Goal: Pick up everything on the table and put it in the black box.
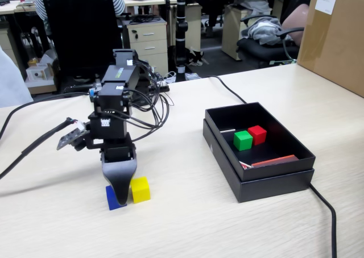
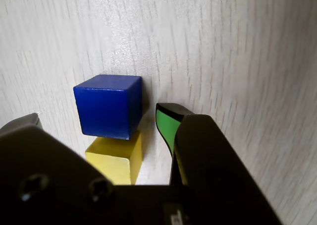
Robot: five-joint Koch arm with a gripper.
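Low in the fixed view's lower left, the gripper [image 2: 99, 128] stands open astride the touching blue cube [image 2: 109, 105] and yellow cube [image 2: 116, 158]; closing could pinch both or squirt one away.

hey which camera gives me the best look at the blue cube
The wrist view: the blue cube shows close up, top and front faces clear, with the yellow cube just below it. In the fixed view the blue cube is small and partly hidden behind the gripper.
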